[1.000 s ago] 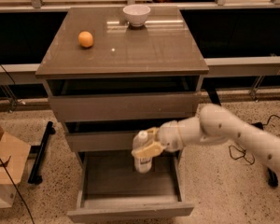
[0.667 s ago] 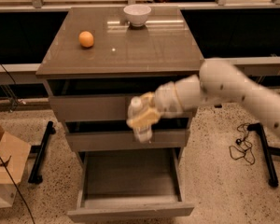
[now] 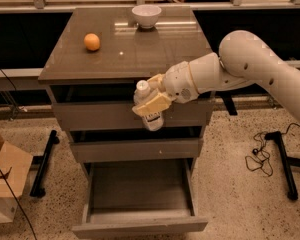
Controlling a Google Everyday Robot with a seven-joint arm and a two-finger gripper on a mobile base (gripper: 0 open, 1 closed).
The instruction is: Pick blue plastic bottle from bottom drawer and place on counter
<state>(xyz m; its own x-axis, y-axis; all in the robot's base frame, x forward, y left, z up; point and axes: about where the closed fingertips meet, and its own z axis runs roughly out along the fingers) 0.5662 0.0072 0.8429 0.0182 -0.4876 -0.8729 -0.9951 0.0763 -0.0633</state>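
**Bottle out of drawer, held short of counter**

Small pale-blue plastic bottle (image 3: pixel 153 120) with white screw cap is in the air, in front of the top drawer's grey front, just below the near edge of the glossy grey-brown counter slab (image 3: pixel 140 51). Cap up, body tilted a little.

Tan two-finger gripper (image 3: pixel 149 103) sits on the end of the white arm (image 3: pixel 250 59), which reaches in from the right. Jaws clamped on the bottle's upper body — one finger lies across its near face.

Wide grey bottom drawer (image 3: pixel 140 227) stands pulled open, well below the bottle.

On the counter: round orange fruit (image 3: pixel 92 42) far left, white bowl (image 3: pixel 146 15) at the far edge. Middle and near right of the slab look bare.

Step in hand, as I read it: carry phase — pick done, place not yet done.

Next move calls for raising the bottle's base above the slab's overhanging lip, then moving it away over the near-middle, then setting it down upright. Risk: base catching the lip.
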